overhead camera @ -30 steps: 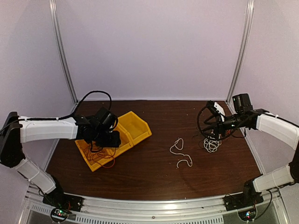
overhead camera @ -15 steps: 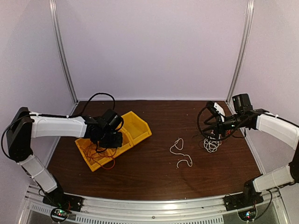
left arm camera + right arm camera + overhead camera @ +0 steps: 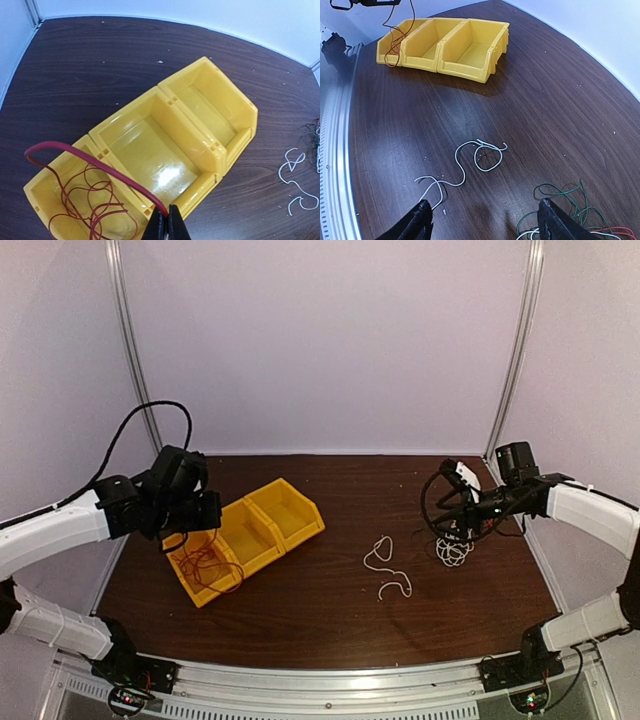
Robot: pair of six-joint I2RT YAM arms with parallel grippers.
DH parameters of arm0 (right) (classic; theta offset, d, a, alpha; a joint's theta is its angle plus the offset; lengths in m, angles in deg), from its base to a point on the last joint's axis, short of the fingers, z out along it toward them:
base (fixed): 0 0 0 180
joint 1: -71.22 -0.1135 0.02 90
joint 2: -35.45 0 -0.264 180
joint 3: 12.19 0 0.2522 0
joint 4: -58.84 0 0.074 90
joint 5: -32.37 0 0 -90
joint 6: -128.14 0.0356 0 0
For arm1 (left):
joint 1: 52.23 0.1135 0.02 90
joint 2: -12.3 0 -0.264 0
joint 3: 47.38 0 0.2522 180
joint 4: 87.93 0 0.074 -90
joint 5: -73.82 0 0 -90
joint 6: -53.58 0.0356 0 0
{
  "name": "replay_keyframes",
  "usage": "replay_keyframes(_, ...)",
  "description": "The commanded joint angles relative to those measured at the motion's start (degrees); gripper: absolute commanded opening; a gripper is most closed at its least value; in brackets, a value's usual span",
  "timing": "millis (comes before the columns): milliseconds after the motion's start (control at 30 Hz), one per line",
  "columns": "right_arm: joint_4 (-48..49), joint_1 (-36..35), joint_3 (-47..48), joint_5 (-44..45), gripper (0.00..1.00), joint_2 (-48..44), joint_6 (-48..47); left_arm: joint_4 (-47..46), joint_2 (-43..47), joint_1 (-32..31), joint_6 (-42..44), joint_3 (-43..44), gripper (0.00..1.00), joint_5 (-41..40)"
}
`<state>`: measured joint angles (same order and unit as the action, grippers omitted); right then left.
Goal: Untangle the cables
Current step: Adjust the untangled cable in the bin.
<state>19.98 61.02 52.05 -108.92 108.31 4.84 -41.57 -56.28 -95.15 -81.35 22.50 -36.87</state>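
Observation:
My left gripper (image 3: 167, 226) is shut on a red cable (image 3: 90, 161). It holds one end up above the yellow bins (image 3: 220, 150). The rest of the red cable lies in loops in the nearest compartment (image 3: 212, 568). In the top view the left gripper (image 3: 197, 524) hangs over the bins' left end. A white cable (image 3: 381, 565) lies loose mid-table and also shows in the right wrist view (image 3: 462, 170). My right gripper (image 3: 482, 220) is open and empty, above a tangle of green, white and red cables (image 3: 570, 212) at the right (image 3: 453, 552).
The yellow bins (image 3: 270, 525) form a row of three compartments set diagonally at the left; the two farther ones hold nothing. White walls and metal posts close in the table at the back and sides.
My left arm has lifted and swung back to the left, over the bins' left end, with the red cable's end now in its gripper. The right arm has not moved.

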Motion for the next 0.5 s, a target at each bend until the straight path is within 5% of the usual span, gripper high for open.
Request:
replay_keyframes(0,-0.7,0.5,0.0,0.4,0.73,0.8,-1.0,-4.8,4.0,2.2,1.1,-8.9,0.00,-3.5)
replay_keyframes(467,-1.0,0.4,-0.1,0.4,0.72,0.7,-1.0,-11.1,-0.6,5.6,-1.0,-18.7,0.00,2.3)
